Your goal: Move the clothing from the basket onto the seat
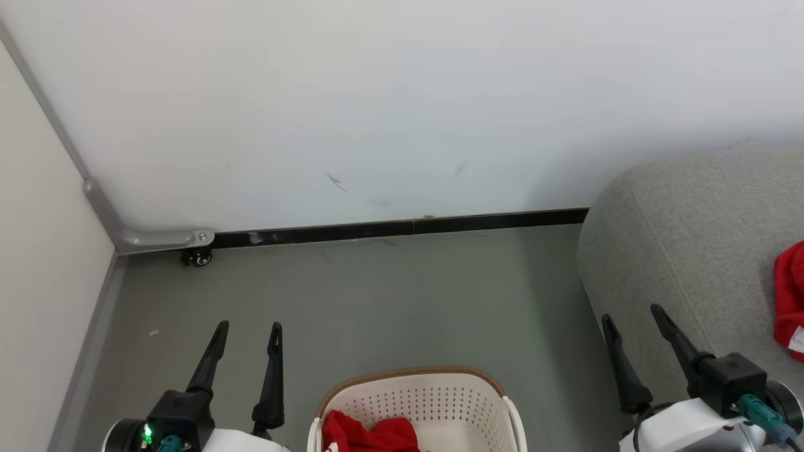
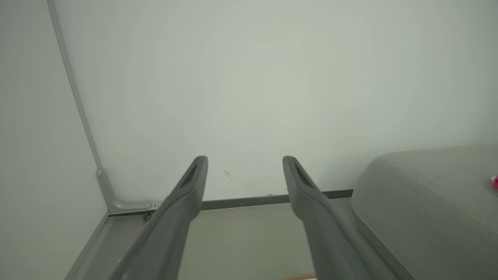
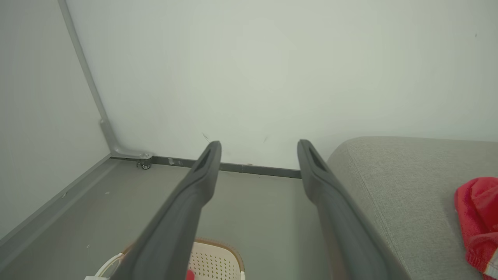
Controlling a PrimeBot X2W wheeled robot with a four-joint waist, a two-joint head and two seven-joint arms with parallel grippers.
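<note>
I am looking into a room corner where a pale wall (image 1: pixel 402 94) is meeting a grey floor (image 1: pixel 377 301), with a black skirting strip (image 1: pixel 402 226) running along the joint. At the left, a grey metal rail (image 1: pixel 157 238) is bending along the foot of the side panel, and a small black castor (image 1: pixel 200 256) is sitting under its end.

The basket (image 1: pixel 427 402) is standing on the floor at the bottom middle of the head view, between my two arms, with the frame edge cutting off its near part. It is cream, with rows of small holes and a brown rim. Inside it, a bunched heap of red clothing (image 1: pixel 370 434) is lying towards the left wall, while the right part of the inside is showing bare white plastic.

The seat (image 1: pixel 691 251) is taking up the right side, its rounded grey corner sitting near the basket but apart from it. A red garment (image 1: pixel 790 295) with a bit of white trim is resting on top of the seat at the right edge, well apart from the basket.

The left gripper (image 1: pixel 250 326) is hovering over the floor left of the basket, fingers spread wide and gripping nothing. The right gripper (image 1: pixel 631 312) is hanging in front of the seat's side, likewise spread wide and gripping nothing, with the red garment lying off to its right.
</note>
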